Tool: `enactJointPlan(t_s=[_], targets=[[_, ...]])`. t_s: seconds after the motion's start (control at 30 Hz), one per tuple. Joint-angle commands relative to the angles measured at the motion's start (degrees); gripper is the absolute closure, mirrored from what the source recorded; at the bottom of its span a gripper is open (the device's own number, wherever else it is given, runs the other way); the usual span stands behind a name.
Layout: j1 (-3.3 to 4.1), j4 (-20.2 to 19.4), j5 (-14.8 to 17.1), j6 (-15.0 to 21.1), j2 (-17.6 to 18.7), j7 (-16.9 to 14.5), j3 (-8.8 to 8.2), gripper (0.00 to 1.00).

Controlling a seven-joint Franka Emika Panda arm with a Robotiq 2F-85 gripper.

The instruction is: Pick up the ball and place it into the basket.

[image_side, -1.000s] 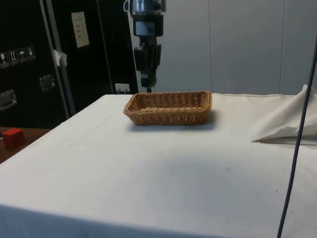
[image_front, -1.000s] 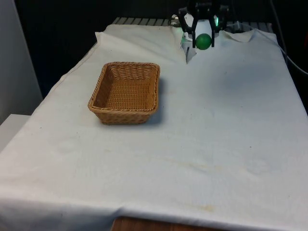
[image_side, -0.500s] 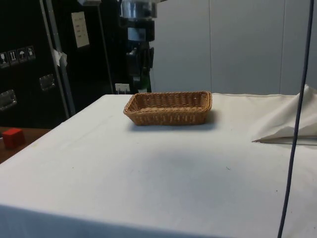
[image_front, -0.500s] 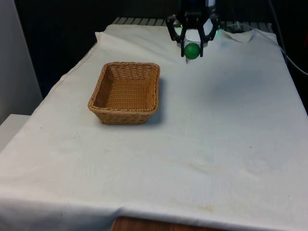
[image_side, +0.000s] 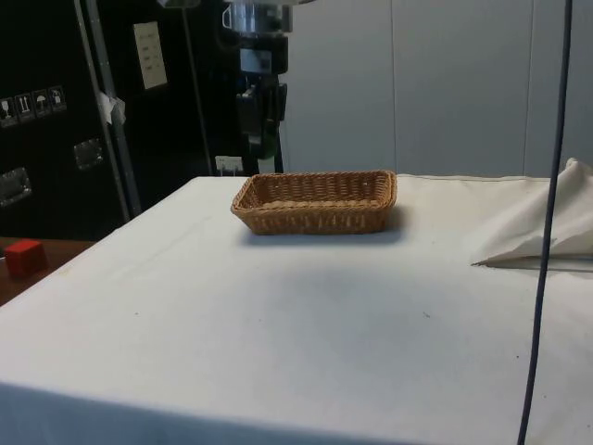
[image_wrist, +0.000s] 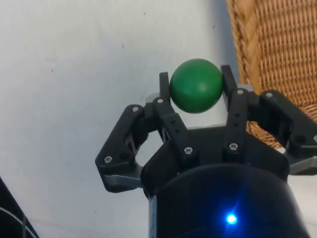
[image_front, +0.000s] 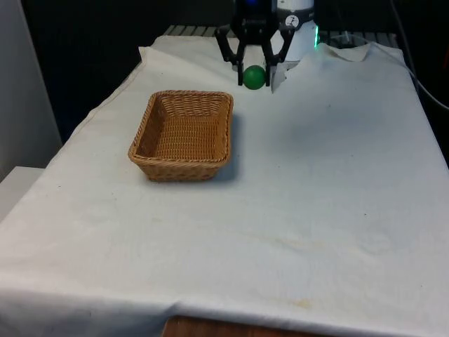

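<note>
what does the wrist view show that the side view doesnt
Wrist view alone: the green ball clamped between the tool's fingers, above bare cloth just beside the basket rim, not over its inside.

Side view alone: the whole basket from its long side, a raised fold of cloth beyond it, dark cabinets and a red block off the table edge.

Both: the tool, the wicker basket and the white cloth.
</note>
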Motion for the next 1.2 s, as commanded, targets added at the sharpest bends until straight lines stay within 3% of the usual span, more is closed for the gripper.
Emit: enactJointPlan(t_s=[0.0,0.17,0.2,0.23,0.5,0.53,0.57,0.77,0.8,0.83,1.1,1.13,1.17], targets=[[-0.52,0.4,1.5,0.3,0.5,-1.4,0.0,0.99],[-0.8,1.7,4.0,0.7,2.5,-4.3,-1.38,0.99],[-0.4,1.6,3.2,0.5,2.5,-3.6,-1.78,0.99],[-0.86,1.8,4.5,0.9,2.9,-4.8,-1.6,0.99],[-1.55,3.6,9.2,1.9,6.7,-9.6,-3.5,0.99],[-0.92,3.3,7.9,1.5,6.2,-8.4,-3.9,0.99],[-1.66,3.8,9.7,2.0,7.2,-10.1,-3.67,0.99],[-2.12,5.9,13.2,2.6,11.3,-13.0,-4.76,0.99],[-1.49,5.6,12.3,2.2,10.9,-12.2,-5.33,0.99],[-2.18,6.2,13.6,2.6,11.9,-13.3,-4.87,0.99],[-3.09,9.0,18.9,3.8,17.6,-16.7,-5.61,0.99],[-2.29,8.7,18.1,3.4,17.4,-16.0,-6.36,0.99],[-3.15,9.3,19.5,3.9,18.3,-17.1,-5.73,0.99]])
